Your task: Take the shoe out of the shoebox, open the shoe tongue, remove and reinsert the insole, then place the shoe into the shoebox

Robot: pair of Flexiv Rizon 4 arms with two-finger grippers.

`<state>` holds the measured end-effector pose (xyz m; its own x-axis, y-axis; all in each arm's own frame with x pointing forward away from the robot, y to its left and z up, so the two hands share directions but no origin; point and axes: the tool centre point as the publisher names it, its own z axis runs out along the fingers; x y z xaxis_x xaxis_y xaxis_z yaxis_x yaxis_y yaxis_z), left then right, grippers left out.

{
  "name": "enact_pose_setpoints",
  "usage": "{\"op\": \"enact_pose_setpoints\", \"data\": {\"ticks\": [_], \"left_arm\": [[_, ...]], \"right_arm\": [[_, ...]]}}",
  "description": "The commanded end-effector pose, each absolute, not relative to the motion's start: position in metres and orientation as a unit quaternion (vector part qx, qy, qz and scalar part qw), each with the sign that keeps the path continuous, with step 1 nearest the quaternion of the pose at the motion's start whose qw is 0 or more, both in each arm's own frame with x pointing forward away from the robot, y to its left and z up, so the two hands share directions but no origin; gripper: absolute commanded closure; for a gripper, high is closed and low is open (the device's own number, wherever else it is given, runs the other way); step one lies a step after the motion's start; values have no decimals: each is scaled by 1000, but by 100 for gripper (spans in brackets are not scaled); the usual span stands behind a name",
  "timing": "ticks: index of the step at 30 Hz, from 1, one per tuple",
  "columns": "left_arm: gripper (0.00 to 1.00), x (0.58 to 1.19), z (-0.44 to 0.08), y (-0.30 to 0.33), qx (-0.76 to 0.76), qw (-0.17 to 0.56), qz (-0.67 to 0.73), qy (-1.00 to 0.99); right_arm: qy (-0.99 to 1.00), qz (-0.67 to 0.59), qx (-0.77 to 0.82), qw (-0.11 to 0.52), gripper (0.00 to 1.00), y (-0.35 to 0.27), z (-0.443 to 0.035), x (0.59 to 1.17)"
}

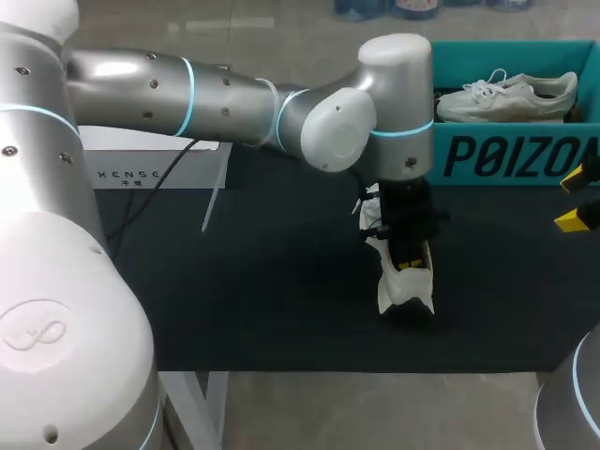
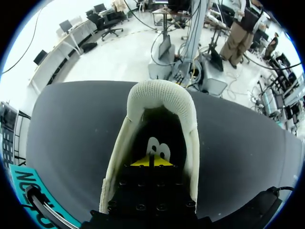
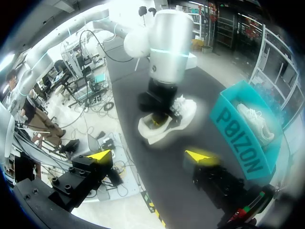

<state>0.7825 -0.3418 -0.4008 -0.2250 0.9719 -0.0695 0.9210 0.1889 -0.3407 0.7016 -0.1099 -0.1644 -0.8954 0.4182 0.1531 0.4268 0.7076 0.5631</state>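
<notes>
One shoe [image 1: 403,291] lies on the surface [image 1: 234,281], its length straight ahead of your left tool [image 2: 151,161], heel farthest, tips together inside it; right tool [image 3: 150,156] spread, well apart.

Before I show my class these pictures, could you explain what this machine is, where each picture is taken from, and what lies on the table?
It is a robot with two arms at a black table. One picture looks down from above and behind it; the other two come from a camera on each wrist. Each arm ends in a yellow-tipped grasping tool. The left arm reaches across, its left tool down inside a white shoe on the table; whether it grips anything is hidden. The right tool hangs open and empty. A teal shoebox holds a second white shoe.
</notes>
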Motion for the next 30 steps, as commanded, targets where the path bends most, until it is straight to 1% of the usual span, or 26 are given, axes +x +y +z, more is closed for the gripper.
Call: {"op": "enact_pose_setpoints", "data": {"ticks": [1, 7, 11, 30], "left_arm": [[100, 784, -389, -338, -617, 75, 146, -770], [100, 781, -370, -334, -620, 67, 128, -771], [100, 778, -367, -334, -621, 66, 121, -771], [100, 774, -437, -353, -625, 106, 138, -761]], "right_arm": [[-924, -305, -230, 6, 0, -110, -165, 701], [-924, -305, -230, 6, 0, -110, -165, 701], [-924, -305, -230, 6, 0, -110, -165, 701], [-924, -305, -230, 6, 0, -110, -165, 701]]}}
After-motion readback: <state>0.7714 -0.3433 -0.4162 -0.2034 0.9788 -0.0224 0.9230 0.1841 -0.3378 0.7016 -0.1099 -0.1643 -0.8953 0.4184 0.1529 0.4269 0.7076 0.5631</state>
